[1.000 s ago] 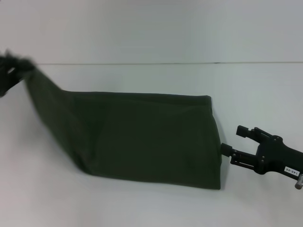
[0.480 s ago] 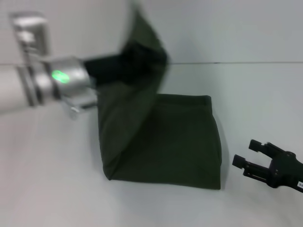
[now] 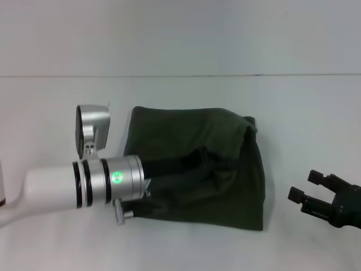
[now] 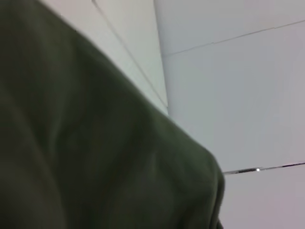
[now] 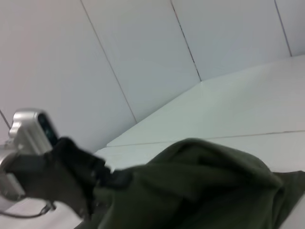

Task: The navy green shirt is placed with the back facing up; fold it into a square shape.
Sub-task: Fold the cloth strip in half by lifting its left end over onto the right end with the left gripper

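Observation:
The navy green shirt [image 3: 189, 132] lies on the white table [image 3: 51, 107], folded over into a rough square. My left arm reaches across it from the left. My left gripper [image 3: 221, 164] is low over the shirt's right half, shut on a bunched edge of the cloth, which covers its fingertips. The shirt fills the left and lower part of the left wrist view [image 4: 95, 157]. In the right wrist view the shirt [image 5: 205, 191] shows with the left arm [image 5: 57, 167] beyond it. My right gripper [image 3: 305, 186] is open and empty, above the table to the right of the shirt, apart from it.
A pale wall [image 3: 180, 34] rises behind the table's far edge. The left arm's silver wrist with a green light [image 3: 110, 180] hangs over the shirt's left front corner. Bare table lies on all sides of the shirt.
My left gripper has swept from the far left over to the right, carrying the shirt's left part and laying it onto the right half. My right gripper has drawn back to the lower right.

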`<action>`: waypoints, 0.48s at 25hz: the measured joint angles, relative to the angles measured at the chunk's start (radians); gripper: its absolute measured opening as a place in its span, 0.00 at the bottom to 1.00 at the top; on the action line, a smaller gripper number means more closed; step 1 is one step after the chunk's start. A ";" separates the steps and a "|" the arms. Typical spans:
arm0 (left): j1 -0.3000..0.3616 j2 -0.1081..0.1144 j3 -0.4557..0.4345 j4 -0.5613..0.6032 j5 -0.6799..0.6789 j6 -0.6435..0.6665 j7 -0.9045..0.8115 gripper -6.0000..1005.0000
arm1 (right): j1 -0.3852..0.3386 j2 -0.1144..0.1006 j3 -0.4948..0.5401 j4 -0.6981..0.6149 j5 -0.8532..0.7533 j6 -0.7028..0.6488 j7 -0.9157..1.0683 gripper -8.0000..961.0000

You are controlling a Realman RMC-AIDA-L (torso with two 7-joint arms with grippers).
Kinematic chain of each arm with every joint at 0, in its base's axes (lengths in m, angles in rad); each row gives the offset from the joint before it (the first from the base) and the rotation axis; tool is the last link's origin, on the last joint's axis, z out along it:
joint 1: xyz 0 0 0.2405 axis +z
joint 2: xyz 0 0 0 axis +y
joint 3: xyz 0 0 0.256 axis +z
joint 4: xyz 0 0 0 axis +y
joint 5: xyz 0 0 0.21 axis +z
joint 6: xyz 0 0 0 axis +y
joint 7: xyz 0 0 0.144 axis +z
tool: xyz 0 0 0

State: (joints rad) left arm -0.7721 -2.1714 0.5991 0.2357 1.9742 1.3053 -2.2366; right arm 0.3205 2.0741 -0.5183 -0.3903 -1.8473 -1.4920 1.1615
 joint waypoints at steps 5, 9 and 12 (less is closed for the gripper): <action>0.002 -0.002 0.004 -0.033 0.006 0.007 0.002 0.17 | 0.014 0.000 0.000 -0.002 -0.001 0.012 0.001 0.98; -0.016 -0.004 -0.006 -0.089 -0.021 0.024 0.059 0.19 | 0.021 0.000 0.001 -0.002 -0.001 0.031 0.001 0.98; -0.015 -0.004 -0.009 -0.106 -0.050 0.047 0.122 0.20 | 0.022 0.001 0.023 -0.002 0.000 0.039 0.001 0.98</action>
State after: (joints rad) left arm -0.7867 -2.1758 0.5903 0.1299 1.9241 1.3528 -2.1146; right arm 0.3421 2.0754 -0.4955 -0.3925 -1.8474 -1.4533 1.1628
